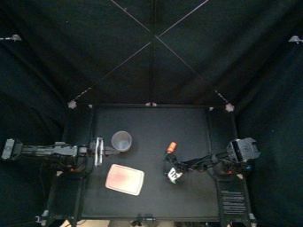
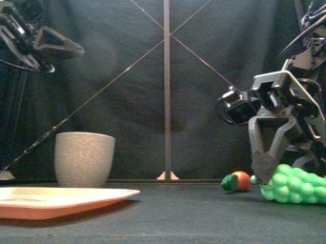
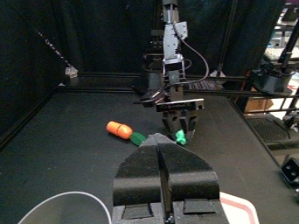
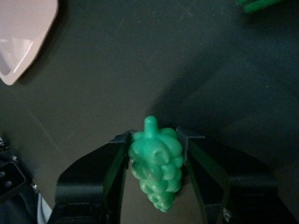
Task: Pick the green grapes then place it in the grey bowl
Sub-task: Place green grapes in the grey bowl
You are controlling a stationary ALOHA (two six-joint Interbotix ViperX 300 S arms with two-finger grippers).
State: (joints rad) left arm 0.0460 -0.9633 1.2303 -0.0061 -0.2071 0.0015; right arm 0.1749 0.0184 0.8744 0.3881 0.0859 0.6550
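Right end effector (image 4: 156, 144) pinching grapes (image 2: 295, 186), low on worktop (image 1: 148, 124) at right, just beside carrot (image 2: 235, 181). Risks: lumpy bunch slips or twists out on lift; cup (image 2: 84, 158) is well apart, so a drop could land on tray (image 2: 57, 197), or the bunch could clip the rim. Left end effector (image 3: 163, 171) pressed together, resting at left

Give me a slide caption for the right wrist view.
Right gripper shut on the green grapes over the black table, pink tray nearby.
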